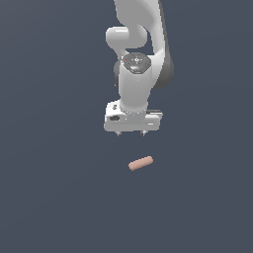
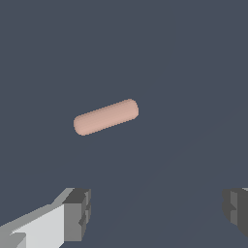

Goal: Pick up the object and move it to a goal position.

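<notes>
The object (image 1: 141, 163) is a small salmon-pink capsule lying flat on the dark grey surface, slightly tilted, nearer the camera than the arm in the exterior view. My gripper (image 1: 131, 133) hangs above the surface just behind the object, fingers pointing down and spread wide, holding nothing. In the wrist view the object (image 2: 106, 116) lies ahead of the two grey fingertips (image 2: 77, 213), outside the gap between them. The gripper (image 2: 157, 209) is open and apart from the capsule.
Only the plain dark grey surface (image 1: 49, 197) surrounds the object. The white arm (image 1: 136, 59) rises behind the gripper toward the back of the scene.
</notes>
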Controlling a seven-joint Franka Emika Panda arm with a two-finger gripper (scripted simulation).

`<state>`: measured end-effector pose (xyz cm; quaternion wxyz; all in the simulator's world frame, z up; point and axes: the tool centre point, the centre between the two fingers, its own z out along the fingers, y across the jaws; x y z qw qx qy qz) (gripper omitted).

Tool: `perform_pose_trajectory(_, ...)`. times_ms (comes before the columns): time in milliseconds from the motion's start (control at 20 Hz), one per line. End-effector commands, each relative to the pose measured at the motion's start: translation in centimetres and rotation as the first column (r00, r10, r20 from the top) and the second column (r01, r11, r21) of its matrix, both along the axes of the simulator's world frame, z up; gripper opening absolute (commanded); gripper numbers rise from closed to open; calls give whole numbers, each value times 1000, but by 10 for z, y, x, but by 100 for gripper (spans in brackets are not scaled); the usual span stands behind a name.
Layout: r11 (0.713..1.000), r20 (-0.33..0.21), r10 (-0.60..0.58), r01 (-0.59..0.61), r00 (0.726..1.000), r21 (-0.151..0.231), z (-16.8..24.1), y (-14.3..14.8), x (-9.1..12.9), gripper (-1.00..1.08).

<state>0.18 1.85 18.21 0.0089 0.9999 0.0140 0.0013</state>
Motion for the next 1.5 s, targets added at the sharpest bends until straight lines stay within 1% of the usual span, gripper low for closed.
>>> perform_pose_trajectory(0, 999, 0, -36, 36, 999, 2, -3, 1, 2, 100)
perform_pose_trajectory(200, 993, -1, -114, 114, 994, 6, -10, 4, 6, 100)
perform_pose_trajectory(350, 983, -1, -186, 186, 983, 10, -16, 7, 10, 100)
perform_pose_trajectory(500, 965, -2, -264, 264, 965, 13, -22, 10, 15, 100)
perform_pose_trajectory(700, 931, -4, -365, 365, 931, 16, -32, 15, 20, 100)
perform_pose_trajectory(850, 899, -6, -438, 438, 899, 18, -39, 18, 24, 100)
perform_pose_trajectory(1050, 847, -7, -531, 531, 847, 19, -48, 22, 29, 100)
perform_pose_trajectory(1250, 786, -9, -618, 618, 786, 20, -58, 26, 34, 100)
perform_pose_trajectory(1450, 717, -9, -697, 697, 717, 19, -67, 31, 39, 100)
